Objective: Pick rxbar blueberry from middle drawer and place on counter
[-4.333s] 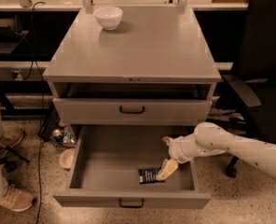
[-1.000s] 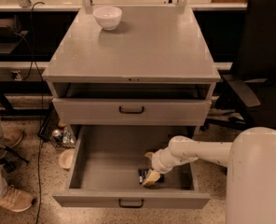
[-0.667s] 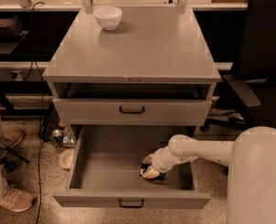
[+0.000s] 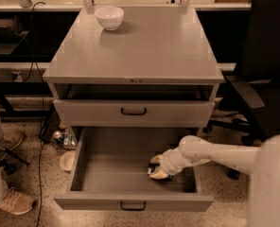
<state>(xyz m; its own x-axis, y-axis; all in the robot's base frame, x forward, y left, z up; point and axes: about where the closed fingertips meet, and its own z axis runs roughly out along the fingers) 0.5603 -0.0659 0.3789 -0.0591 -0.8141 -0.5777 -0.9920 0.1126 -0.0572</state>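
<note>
The middle drawer point(image 4: 83, 164) is pulled wide open, with its low front panel and black handle point(image 4: 133, 205) toward me. My gripper point(image 4: 156, 167) is down inside it at the front right, close to the drawer floor, on the spot where the rxbar blueberry lay. The bar is almost wholly hidden under the gripper; only a dark patch shows at its tip. The white arm point(image 4: 215, 152) reaches in from the right. The counter point(image 4: 140, 46) is the grey top of the cabinet, above the drawers.
A white bowl point(image 4: 109, 17) stands at the counter's back left. A shut grey drawer point(image 4: 133, 111) sits above the open one. A black office chair point(image 4: 265, 74) stands to the right. A person's shoes point(image 4: 10, 200) and cables lie on the floor at the left.
The gripper has moved from the drawer's right side leftward and down onto the dark bar, and now covers it. In the last second it has shifted.
</note>
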